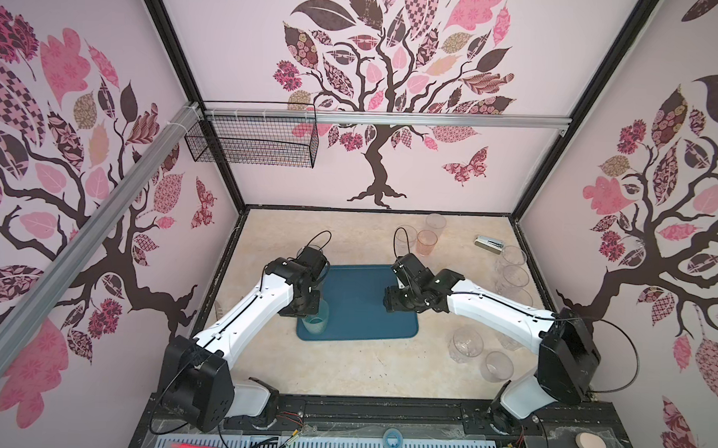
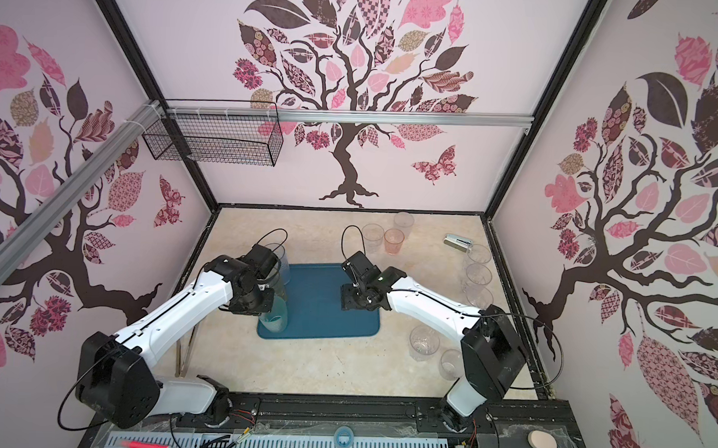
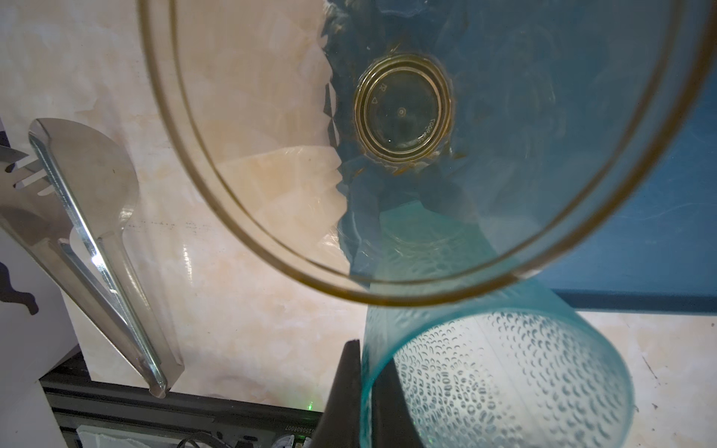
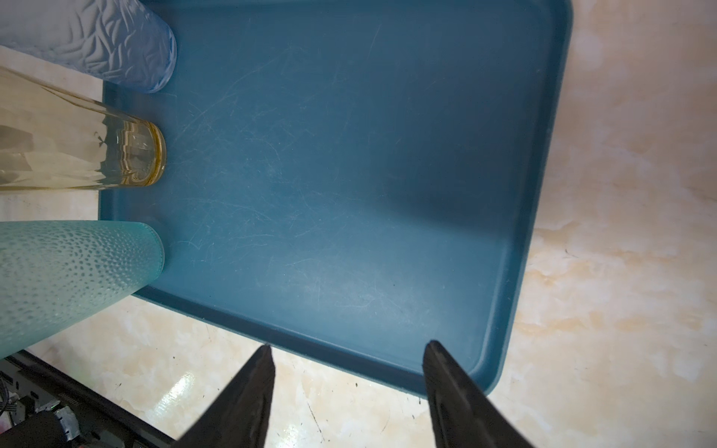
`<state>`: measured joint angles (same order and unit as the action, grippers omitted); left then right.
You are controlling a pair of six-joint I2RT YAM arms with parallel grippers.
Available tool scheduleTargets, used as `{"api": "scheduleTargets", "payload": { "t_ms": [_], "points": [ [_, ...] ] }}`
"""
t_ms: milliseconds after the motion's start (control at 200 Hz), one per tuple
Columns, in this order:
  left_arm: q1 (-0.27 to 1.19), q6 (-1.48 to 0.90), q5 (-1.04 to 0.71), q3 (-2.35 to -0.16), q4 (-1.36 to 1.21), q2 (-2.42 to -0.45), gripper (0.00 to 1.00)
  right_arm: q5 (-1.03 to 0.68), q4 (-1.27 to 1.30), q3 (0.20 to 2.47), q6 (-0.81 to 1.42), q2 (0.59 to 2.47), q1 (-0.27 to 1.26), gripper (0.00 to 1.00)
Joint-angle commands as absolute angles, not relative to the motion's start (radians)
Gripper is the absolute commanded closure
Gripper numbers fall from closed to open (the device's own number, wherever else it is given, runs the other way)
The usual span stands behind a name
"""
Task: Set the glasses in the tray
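Teal and dimpled, one glass [image 3: 504, 380] stands in the near left corner of the tray [image 4: 349, 194]. The left fingers [image 3: 343, 391] are clenched on its rim, one outside the wall and one inside. Just beside it along the tray's left edge stands a yellow glass [image 4: 77, 155]; the left wrist view looks straight down into it to its ringed base. A blue-grey glass [image 4: 97, 38] with a crinkled surface takes the far left corner.

The right fingers [image 4: 248, 395] are spread apart and grasp nothing. In both top views that arm hangs over the right part of the tray.

The other glasses are on the desk [image 1: 342, 370] outside the tray. A pink glass [image 1: 426, 241] stands near the back edge with two clear tumblers [image 1: 435, 224] close by. A row of clear glasses [image 1: 512, 277] runs along the right edge, and a clear pair [image 1: 466, 344] sits towards the near right corner. A small silver stapler [image 1: 489, 242] lies between the back group and the row. Metal tongs [image 3: 85, 232] lie by the desk's left edge.
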<state>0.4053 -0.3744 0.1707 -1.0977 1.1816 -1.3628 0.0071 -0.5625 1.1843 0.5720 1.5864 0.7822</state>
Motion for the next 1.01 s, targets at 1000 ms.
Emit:
{"api": "scheduleTargets", "payload": {
  "t_ms": [1000],
  "points": [
    [0.353,-0.245,0.144,-1.140,1.158,-1.387,0.97,0.005,-0.591,1.246,0.582,1.581,0.778,0.35]
  ]
}}
